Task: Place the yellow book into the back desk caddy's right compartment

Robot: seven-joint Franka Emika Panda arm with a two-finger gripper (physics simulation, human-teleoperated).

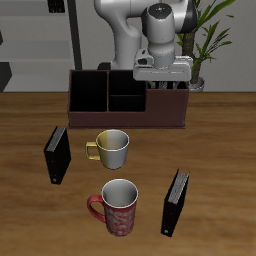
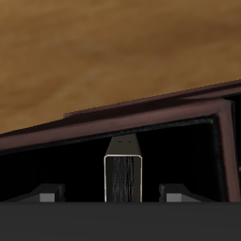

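Observation:
The back desk caddy (image 1: pixel 125 118) is a long dark brown box with reddish-brown walls at the back of the table. My gripper (image 1: pixel 165 84) hangs over its large undivided end section (image 1: pixel 168 100), the right compartment. In the wrist view the yellow book (image 2: pixel 123 174) stands on edge inside that compartment (image 2: pixel 56 169), seen end-on with a pale rim. My gripper (image 2: pixel 118 194) is open. Its fingers (image 2: pixel 43 195) stand apart from the book on either side, with a gap between each and the book. In the exterior view the gripper hides the book.
Two black books stand on the table, one nearer the caddy (image 1: pixel 58 155) and one near the front edge (image 1: pixel 176 200). A yellow-handled mug (image 1: pixel 112 148) and a red patterned mug (image 1: pixel 119 206) stand in the middle. A plant (image 1: pixel 205 40) is behind the caddy.

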